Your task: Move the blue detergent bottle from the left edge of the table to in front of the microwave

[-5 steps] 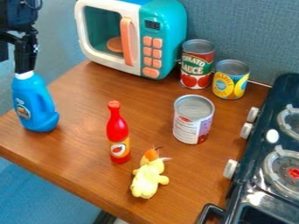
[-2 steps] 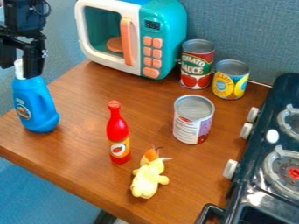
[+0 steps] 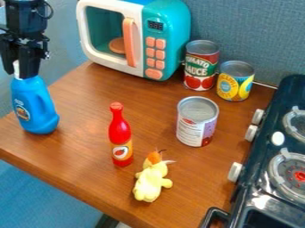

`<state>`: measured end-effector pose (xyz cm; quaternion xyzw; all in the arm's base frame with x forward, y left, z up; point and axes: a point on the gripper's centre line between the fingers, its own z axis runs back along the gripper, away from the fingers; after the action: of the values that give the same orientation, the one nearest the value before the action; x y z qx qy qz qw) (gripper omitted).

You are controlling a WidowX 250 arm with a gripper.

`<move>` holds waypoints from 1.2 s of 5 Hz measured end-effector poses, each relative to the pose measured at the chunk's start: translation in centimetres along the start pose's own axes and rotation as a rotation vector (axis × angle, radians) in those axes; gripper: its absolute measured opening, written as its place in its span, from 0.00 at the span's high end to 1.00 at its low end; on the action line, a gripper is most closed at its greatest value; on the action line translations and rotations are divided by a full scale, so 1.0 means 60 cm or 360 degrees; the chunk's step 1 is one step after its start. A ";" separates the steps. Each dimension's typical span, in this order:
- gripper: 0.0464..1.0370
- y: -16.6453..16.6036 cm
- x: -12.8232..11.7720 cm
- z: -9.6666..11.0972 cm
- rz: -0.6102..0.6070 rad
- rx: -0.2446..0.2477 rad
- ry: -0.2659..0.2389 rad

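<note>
**Black robot arm [image 3: 25, 17] is pointing down**

The arm is coming in from the top left corner and is hanging almost straight down. A thin black wire [image 3: 50, 10] is curling out at its side. The black gripper [image 3: 18, 75] is sitting at the low end. Its two long fingers [image 3: 29, 61] are pointing down side by side, and they are leaving just a small gap between them.
</note>
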<state>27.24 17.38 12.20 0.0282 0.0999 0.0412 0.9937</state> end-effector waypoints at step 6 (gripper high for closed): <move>0.57 -0.030 0.166 0.060 -0.0241 -0.0037 -0.0041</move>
<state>37.83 16.28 13.63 0.0096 0.0885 -0.0334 0.9955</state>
